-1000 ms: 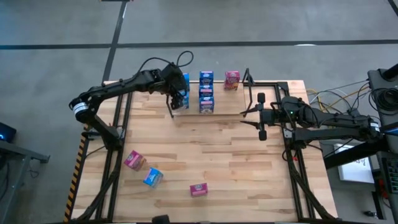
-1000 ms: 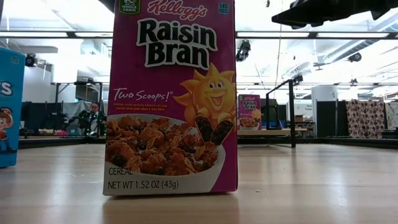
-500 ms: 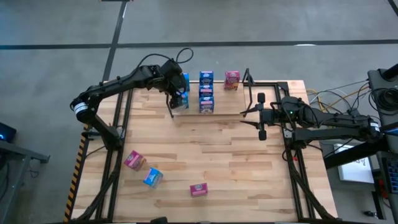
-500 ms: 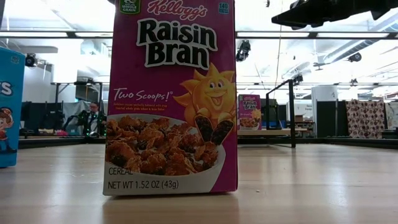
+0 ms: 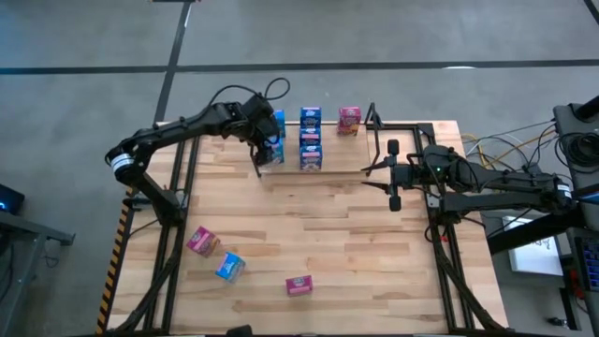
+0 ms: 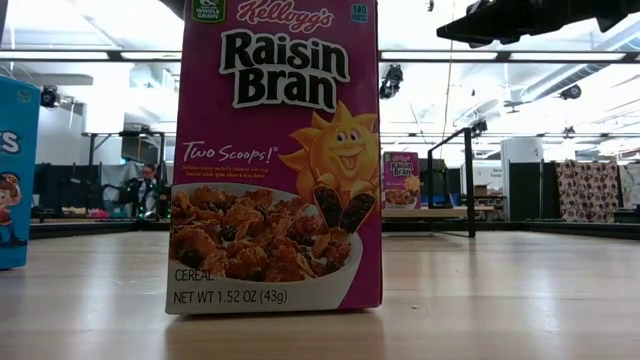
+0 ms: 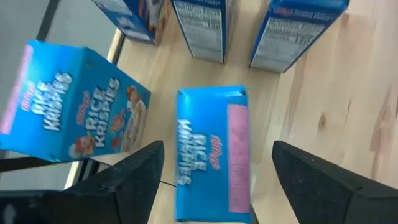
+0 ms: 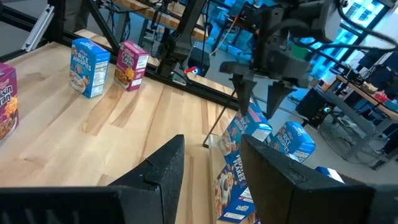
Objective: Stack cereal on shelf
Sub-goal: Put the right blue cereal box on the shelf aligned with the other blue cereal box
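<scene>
My left gripper (image 5: 269, 150) (image 7: 217, 147) is open at the shelf (image 5: 258, 167) on the table's far edge. Its fingers stand apart on either side of a blue cereal box (image 7: 211, 152) that stands upright below them, without touching it. The right wrist view shows this gripper (image 8: 258, 99) hanging just above the blue boxes (image 8: 249, 124). More blue boxes (image 5: 310, 137) and one pink box (image 5: 349, 120) stand in the shelf. Three boxes lie loose near the table's near-left side: pink (image 5: 201, 241), blue (image 5: 229, 267), pink (image 5: 299, 285). My right gripper (image 5: 387, 174) (image 8: 212, 142) waits open at the right.
A black tube frame (image 5: 432, 215) edges the table. In the low view a pink Raisin Bran box (image 6: 275, 155) stands close to the camera, with a blue box (image 6: 18, 170) at the left. Bare wood (image 5: 328, 220) lies between shelf and loose boxes.
</scene>
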`<state>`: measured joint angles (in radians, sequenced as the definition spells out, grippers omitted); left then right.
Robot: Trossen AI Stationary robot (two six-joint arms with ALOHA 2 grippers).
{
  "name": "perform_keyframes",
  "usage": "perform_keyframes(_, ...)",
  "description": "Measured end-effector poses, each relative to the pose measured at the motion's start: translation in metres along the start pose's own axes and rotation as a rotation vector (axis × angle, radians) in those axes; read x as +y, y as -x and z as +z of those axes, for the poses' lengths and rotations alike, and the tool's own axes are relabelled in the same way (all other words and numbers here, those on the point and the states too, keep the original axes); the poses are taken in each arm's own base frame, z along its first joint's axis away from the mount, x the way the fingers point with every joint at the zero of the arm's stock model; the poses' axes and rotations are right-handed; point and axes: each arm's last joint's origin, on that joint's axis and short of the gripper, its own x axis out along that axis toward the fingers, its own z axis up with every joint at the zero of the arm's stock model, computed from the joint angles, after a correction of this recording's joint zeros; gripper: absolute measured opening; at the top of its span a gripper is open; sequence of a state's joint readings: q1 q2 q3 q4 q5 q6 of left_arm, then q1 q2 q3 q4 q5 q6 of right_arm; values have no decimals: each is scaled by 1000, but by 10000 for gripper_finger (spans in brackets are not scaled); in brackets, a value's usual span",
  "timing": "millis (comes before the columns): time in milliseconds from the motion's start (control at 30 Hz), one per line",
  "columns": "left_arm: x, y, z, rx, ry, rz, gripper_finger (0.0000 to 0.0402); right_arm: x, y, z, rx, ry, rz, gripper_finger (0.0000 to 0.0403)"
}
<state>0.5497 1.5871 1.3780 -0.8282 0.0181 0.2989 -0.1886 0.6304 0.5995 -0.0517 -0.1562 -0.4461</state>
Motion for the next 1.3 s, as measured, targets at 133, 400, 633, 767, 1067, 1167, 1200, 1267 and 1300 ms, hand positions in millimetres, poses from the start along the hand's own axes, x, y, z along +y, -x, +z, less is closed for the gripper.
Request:
perform_keyframes(133,-1,-3,-2,3,-3,-1,274,0,0,0,0,2,-1,146)
perform_keyframes(400,-1,-4,-2,1,-11,-1,238,0,0,0,0,4,-1,146)
perform_keyframes(633,-1,-4,-2,1,-10,-1,213,0,0,0,0,8,-1,146)
perform_keyframes(767,0,-4,-2,-5,-14,1,209,0,0,0,0,8,-1,146)
perform_keyframes(1067,0,-5,-2,-1,-18,0,190,0,0,0,0,10,-1,146)
perform_keyframes(1167,0,-12,-2,17,-18,-6,182,0,0,0,1,11,-1,146)
perform_keyframes(1200,0,-15,-2,26,-20,-9,180,0,0,0,0,11,-1,146)
perform_keyframes(1267,0,-21,-2,40,-31,-14,177,0,0,0,0,10,-1,146)
perform_keyframes(1300,0,-23,-2,46,-35,-16,175,0,0,0,0,11,-1,146)
